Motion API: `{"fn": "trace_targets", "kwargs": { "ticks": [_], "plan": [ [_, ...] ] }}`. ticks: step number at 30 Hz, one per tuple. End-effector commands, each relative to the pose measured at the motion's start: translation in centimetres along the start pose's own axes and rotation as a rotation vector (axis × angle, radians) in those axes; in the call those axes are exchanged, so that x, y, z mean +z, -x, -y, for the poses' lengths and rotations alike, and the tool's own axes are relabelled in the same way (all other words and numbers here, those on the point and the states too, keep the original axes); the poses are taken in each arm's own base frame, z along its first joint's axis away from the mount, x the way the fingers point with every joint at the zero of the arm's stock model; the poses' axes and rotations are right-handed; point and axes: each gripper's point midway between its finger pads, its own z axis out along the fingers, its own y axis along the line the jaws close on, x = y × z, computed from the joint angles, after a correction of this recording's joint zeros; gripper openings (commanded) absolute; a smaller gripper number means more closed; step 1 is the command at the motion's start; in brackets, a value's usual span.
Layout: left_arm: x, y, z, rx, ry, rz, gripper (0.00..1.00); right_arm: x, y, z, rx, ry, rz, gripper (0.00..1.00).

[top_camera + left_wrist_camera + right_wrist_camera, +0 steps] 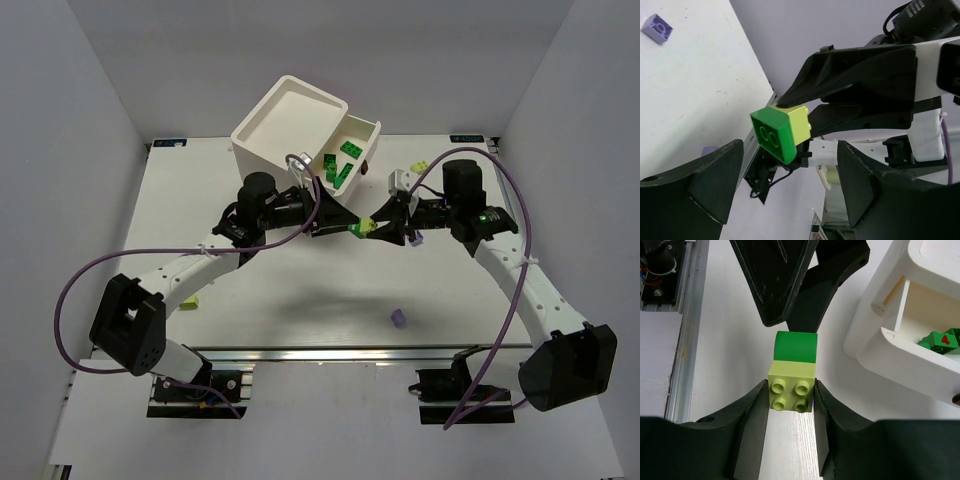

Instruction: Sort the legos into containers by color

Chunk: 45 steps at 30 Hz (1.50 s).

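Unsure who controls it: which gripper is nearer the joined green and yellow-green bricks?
Right. The right gripper is shut on the yellow-green end of the joined bricks. The left gripper stands open at the green end, its fingers clear of it.

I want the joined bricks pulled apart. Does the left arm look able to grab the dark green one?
Probably yes. The left gripper is open and faces the dark green brick, which juts clear of the right gripper holding the pale yellow-green brick; nothing lies between.
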Motion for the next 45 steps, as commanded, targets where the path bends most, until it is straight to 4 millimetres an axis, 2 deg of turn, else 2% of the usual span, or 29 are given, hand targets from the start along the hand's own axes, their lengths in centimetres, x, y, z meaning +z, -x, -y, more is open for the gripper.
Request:
{"fn": "trace_targets", "kwargs": {
  "ticks": [1,5,6,9,12,13,19,21,22,29,31,38,41,42,43,45],
  "plan": [
    [-0.1,-0.4,1.2,0.006,-0.058,-0.016,0.83,0.6,1.4,0.2,-0.057,-0.005,0.033,0.00],
    [0.2,-0.5,0.8,-0.005,-0.054,-0.029,0.71,0.9,2.0,0.3,-0.063,-0.006,0.043,0.00],
    [0.2,-0.6,0.7,-0.008,-0.053,-0.030,0.64,0.9,2.2,0.2,-0.066,-0.006,0.045,0.00],
    [0.3,-0.5,0.5,-0.013,-0.046,-0.028,0.53,1.1,2.6,-0.1,-0.076,0.000,0.052,0.00],
    [0.3,-0.5,0.3,-0.013,-0.041,-0.026,0.38,1.1,2.6,-0.2,-0.078,-0.001,0.051,0.00],
    [0.3,-0.5,0.3,-0.013,-0.041,-0.026,0.30,1.1,2.6,-0.2,-0.078,-0.003,0.051,0.00],
    [0.3,-0.2,0.3,-0.013,-0.027,-0.011,0.10,1.0,2.0,-0.5,-0.070,-0.014,0.037,0.00],
    [0.2,-0.1,0.4,-0.010,-0.022,-0.003,0.07,0.8,1.9,-0.6,-0.074,-0.021,0.034,0.00],
    [0.2,0.0,0.3,-0.012,-0.016,0.004,0.01,0.8,1.7,-0.7,-0.071,-0.022,0.032,0.00],
    [-0.8,0.2,-1.3,-0.039,0.055,0.041,0.00,0.0,2.6,-1.4,-0.072,-0.042,0.071,0.00],
    [-1.0,0.3,-1.1,-0.029,0.067,0.050,0.00,-0.2,3.1,-1.6,-0.084,-0.046,0.084,0.00],
    [-1.0,0.9,-0.9,0.010,0.097,0.044,0.00,-1.4,3.0,-1.3,-0.072,-0.112,0.075,0.00],
    [-0.7,2.5,0.5,0.060,0.100,0.063,0.00,-2.1,2.7,-1.1,-0.064,-0.165,0.060,0.00],
    [-0.6,2.2,-0.2,0.060,0.119,0.050,0.00,-2.1,2.6,-1.0,-0.058,-0.178,0.055,0.00],
    [-0.5,3.6,1.1,0.098,0.116,0.077,0.00,-2.3,2.5,-0.8,-0.054,-0.197,0.051,0.00],
    [-0.4,4.6,0.5,0.126,0.171,0.075,0.00,-2.8,2.4,-0.4,-0.059,-0.244,0.050,0.00]
  ]
}}
